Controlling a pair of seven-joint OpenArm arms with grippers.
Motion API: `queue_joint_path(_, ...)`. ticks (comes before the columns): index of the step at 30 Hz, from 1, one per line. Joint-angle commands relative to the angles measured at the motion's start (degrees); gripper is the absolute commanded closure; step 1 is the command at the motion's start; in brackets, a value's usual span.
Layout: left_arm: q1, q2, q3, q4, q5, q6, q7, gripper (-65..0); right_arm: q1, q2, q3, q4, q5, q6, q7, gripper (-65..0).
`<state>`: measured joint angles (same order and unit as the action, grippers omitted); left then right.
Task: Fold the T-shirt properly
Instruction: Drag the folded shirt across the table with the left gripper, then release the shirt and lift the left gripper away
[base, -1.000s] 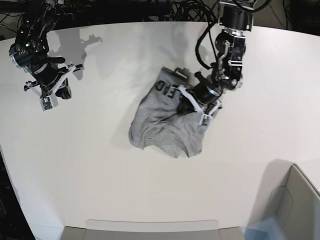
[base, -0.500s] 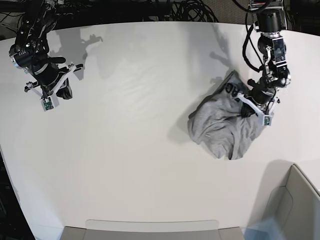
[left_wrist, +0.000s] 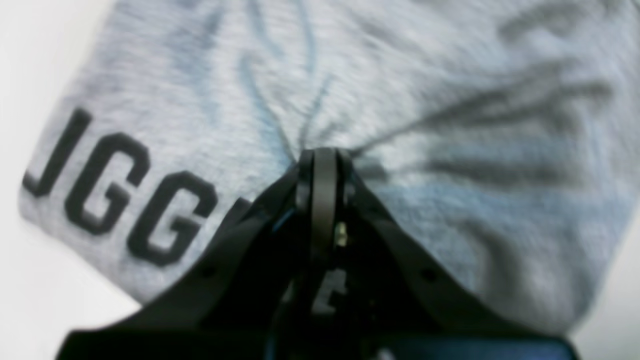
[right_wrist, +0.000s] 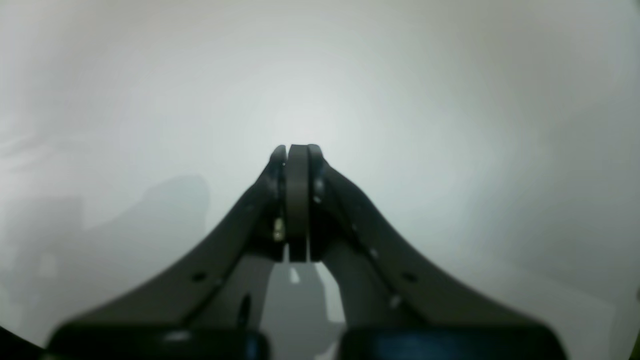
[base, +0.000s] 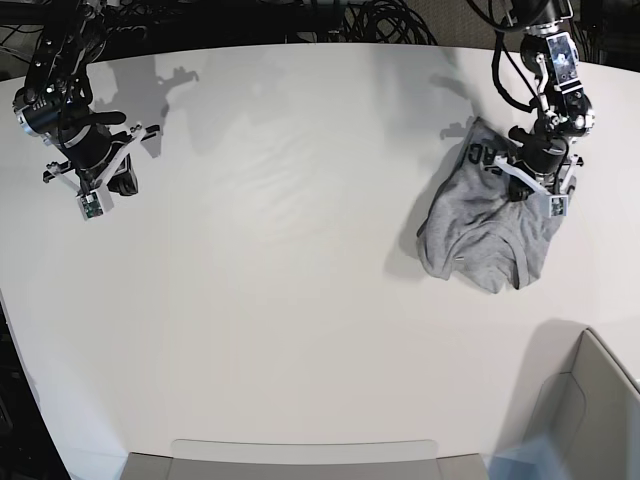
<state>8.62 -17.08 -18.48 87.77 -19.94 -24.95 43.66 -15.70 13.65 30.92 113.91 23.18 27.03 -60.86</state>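
Fingers of the left gripper (left_wrist: 324, 155) pinch a fold of the shirt (base: 487, 222), creases fanning out from their tips; black letters (left_wrist: 115, 192) run beside them, partly hidden behind the gripper. Under them lies the white table (base: 280, 280). On the right gripper (right_wrist: 296, 150) the fingers press together on nothing, well apart from the shirt.
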Motion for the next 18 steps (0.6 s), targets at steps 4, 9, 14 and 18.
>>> queue_joint_path(4, -0.67, 0.77, -0.38, 8.98, -0.58, -0.06, 0.87, 0.0, 0.45, 0.81, 0.25, 0.86, 0.6, 0.27, 1.12, 0.0)
queue_joint_path(9, -0.84, 5.7, 0.77, 15.31, -0.58, -0.41, 1.66, 0.0, 0.01, 0.81, 0.25, 0.86, 0.6, 0.27, 1.12, 0.0)
queue_joint_path(14, -4.1, 6.58, 10.88, 11.71, -0.23, -0.33, 1.4, 0.0, -0.52, 0.64, 0.25, 0.95, 0.6, 0.27, 1.12, 0.0)
queue_joint_path(18, -4.45, 6.49, 14.92, 8.28, -0.14, -0.15, 0.96, 0.0, -1.48, 0.72, 0.34, 1.04, 0.6, 0.27, 1.12, 0.0)
